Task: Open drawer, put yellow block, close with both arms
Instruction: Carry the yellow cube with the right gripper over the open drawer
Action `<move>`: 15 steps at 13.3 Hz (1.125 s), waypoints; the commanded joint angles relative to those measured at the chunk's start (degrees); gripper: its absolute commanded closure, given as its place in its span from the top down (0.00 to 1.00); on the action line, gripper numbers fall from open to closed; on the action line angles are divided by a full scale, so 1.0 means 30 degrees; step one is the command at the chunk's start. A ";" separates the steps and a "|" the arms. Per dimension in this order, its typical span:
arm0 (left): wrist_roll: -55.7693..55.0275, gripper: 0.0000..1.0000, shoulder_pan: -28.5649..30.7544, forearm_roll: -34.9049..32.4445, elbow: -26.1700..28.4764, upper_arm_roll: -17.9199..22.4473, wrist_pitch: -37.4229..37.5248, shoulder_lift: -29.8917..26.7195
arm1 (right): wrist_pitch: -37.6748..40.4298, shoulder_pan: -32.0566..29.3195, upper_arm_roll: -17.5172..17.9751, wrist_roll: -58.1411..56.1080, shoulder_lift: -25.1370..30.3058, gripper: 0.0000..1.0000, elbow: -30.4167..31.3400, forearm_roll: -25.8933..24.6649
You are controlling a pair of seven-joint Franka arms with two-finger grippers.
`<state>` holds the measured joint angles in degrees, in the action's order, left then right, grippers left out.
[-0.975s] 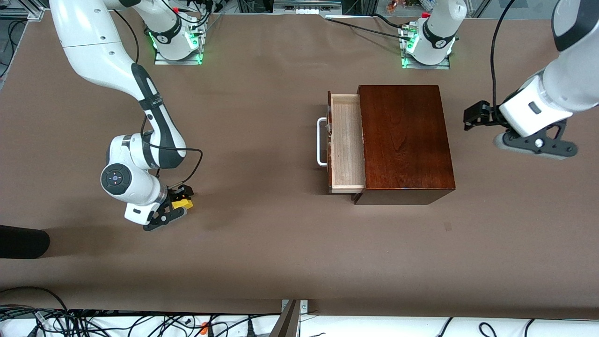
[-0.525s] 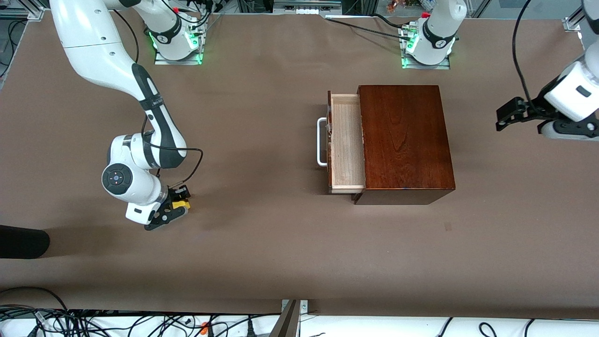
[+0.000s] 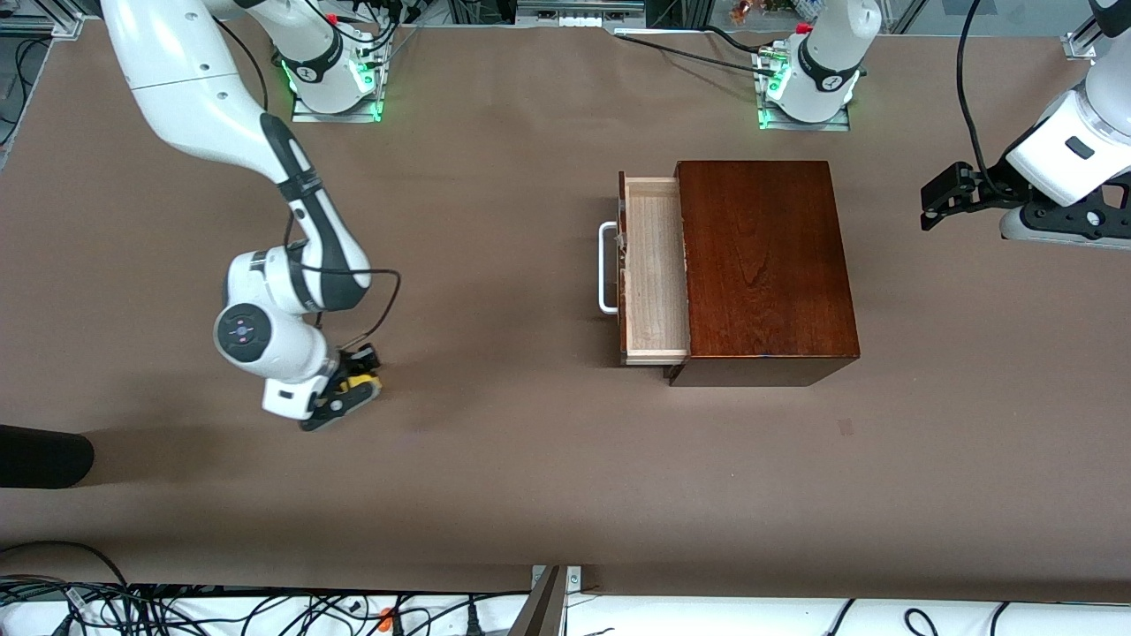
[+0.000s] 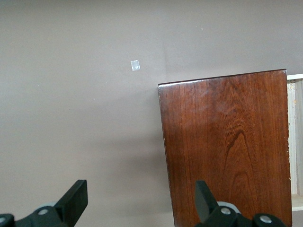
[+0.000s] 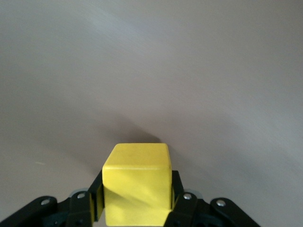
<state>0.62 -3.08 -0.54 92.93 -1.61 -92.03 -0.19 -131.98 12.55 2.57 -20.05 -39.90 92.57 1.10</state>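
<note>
Both arms have smooth white shells with dark grey bands at the joints. The right arm (image 3: 265, 168) has a round dark cap with small coloured dots on its wrist, and a thin black cable loops beside it. The left arm (image 3: 1074, 141) also trails a black cable. Each base glows green and has a red spot on top. The grippers are black, with small silver screws on the fingers (image 5: 187, 208).

Robotics lab, bolted arm bases (image 3: 331, 84), cables (image 3: 177, 609)
</note>
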 commanded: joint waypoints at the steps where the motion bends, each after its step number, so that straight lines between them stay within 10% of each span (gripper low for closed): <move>1: 0.0233 1.00 0.0089 -0.0114 -0.0859 0.0010 0.0413 0.0618 | 0.1300 -0.0024 0.1597 -0.0171 0.1200 0.00 -0.0590 -0.0013; 15: -0.0030 1.00 -0.0057 -0.0144 -0.0831 -0.0781 0.0852 0.0854 | 0.8251 0.9141 0.1926 -0.0287 0.0440 0.00 -1.0290 -0.2065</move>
<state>0.57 -3.28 -0.54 92.45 -3.85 -90.58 1.04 -108.92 37.23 8.90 -20.15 -36.97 65.58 -3.85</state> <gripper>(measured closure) 0.000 0.445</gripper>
